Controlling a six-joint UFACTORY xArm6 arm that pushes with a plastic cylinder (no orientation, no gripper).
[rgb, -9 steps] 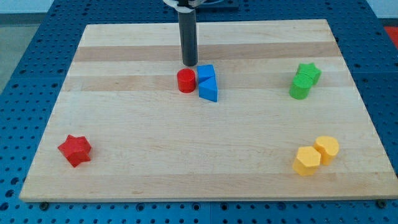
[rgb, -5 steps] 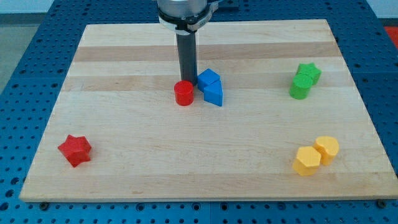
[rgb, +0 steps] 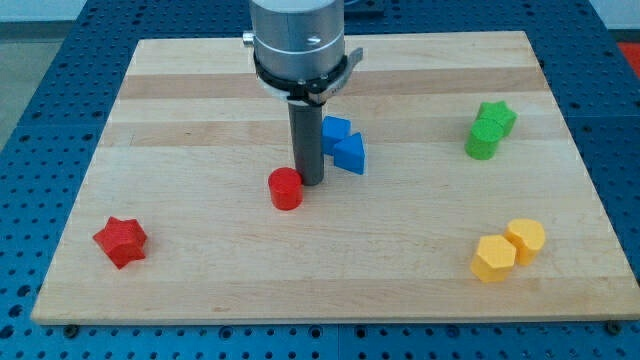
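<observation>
Seven small coloured blocks counted on the pale wooden board (rgb: 200, 290). Stood upright, long axis vertical: straight dark rod (rgb: 306, 140), with my tip (rgb: 309, 183) just at the view's right of the red cylinder block (rgb: 286, 188), touching or nearly so. Carried no jaws, so gripped nothing. Moved since the earlier frame: tip and red cylinder both shifted toward the view's bottom and slightly left, the cylinder now parted from the blue pair. Lay just right of the rod: blue cube block (rgb: 335, 131) and blue triangular block (rgb: 350, 155), touching each other. Sat unchanged: red star block (rgb: 121, 241) at bottom left; green star block (rgb: 496, 117) against green cylinder block (rgb: 481, 143) at right; yellow hexagonal block (rgb: 493, 259) beside yellow cylinder block (rgb: 526, 240) at bottom right.
</observation>
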